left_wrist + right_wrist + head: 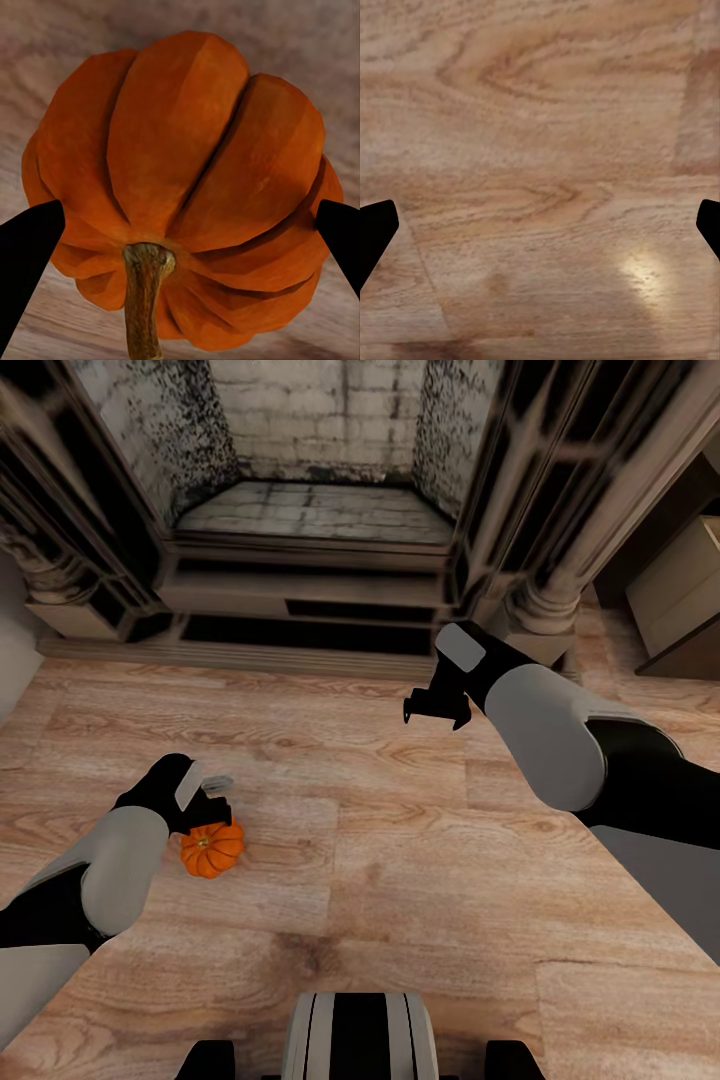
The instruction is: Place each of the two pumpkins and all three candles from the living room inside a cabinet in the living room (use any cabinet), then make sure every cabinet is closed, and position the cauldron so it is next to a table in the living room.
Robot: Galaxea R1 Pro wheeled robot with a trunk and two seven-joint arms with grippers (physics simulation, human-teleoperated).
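**Left claw over the pumpkin, right claw idle above floor**

Left side first: the left claw (212, 800) sits directly over the small bright orange ribbed pumpkin (212, 848), which rests on the light wood-plank floor (400, 880) in front of the fireplace. In the head view the black wrist overlaps the pumpkin's top edge. In the left wrist view the pumpkin (187, 187) is close up, its short brown stem (144, 300) pointing toward the camera side, and the two black fingertips (26, 255) stand one on each flank of it. Jaws are spread wide, but narrower than the pumpkin; I can't tell whether the tips touch its skin.

Centre: the ornate grey-black fireplace (310, 510) with a pale brick back wall and a stepped dark hearth runs across the far end of the floor. The robot's own grey and black trunk (358, 1040) shows at the near edge.

Right side: the right claw (436, 710) hangs above bare floor, just short of the hearth step, well apart from the pumpkin. Right wrist view gives plank grain (540, 172) with a black fingertip (375, 236) at either edge, nothing between them, so jaws are spread and empty.

Far right: a pale tan box-like furniture piece (680, 595) beside the fireplace column, partly cut off.
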